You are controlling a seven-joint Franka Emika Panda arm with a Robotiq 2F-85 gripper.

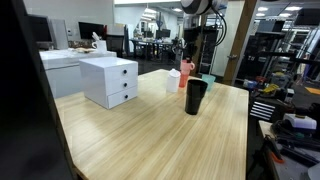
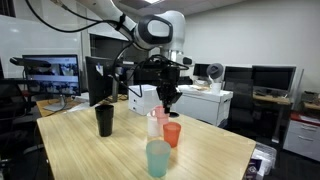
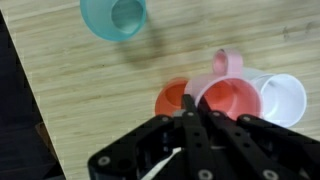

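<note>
The gripper (image 3: 193, 118) hangs with its jaws pressed together on the thin wall of a pink cup, just above a close-set pair of an orange cup (image 3: 170, 100) and a white cup (image 3: 285, 98) near one end of a pale wood-grain table (image 1: 140, 140). A teal cup (image 3: 113, 17) stands a little apart from them. A black cup (image 1: 195, 97) and a white drawer unit (image 1: 110, 80) share the tabletop, and around it lies an open office with monitors (image 2: 50, 70), desks and ceiling lights.
</note>
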